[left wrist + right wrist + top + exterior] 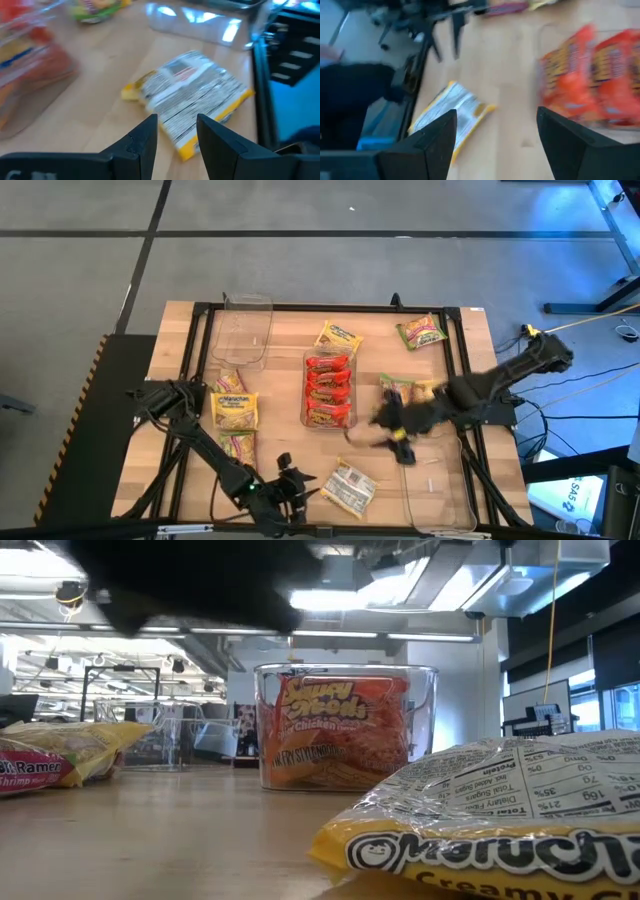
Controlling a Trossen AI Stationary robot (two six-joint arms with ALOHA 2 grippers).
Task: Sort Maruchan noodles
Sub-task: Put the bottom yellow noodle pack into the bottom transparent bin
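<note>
Wooden tabletop on grey floor; a yellow noodle packet lies at three o'clock of the open, empty left hand.

Red noodle packets fill a clear tray; yellow packets lie around.

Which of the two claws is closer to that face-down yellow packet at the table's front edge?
The left. The left gripper is open right beside the face-down packet. The right gripper is open farther off, up by the tray of red packets.
</note>
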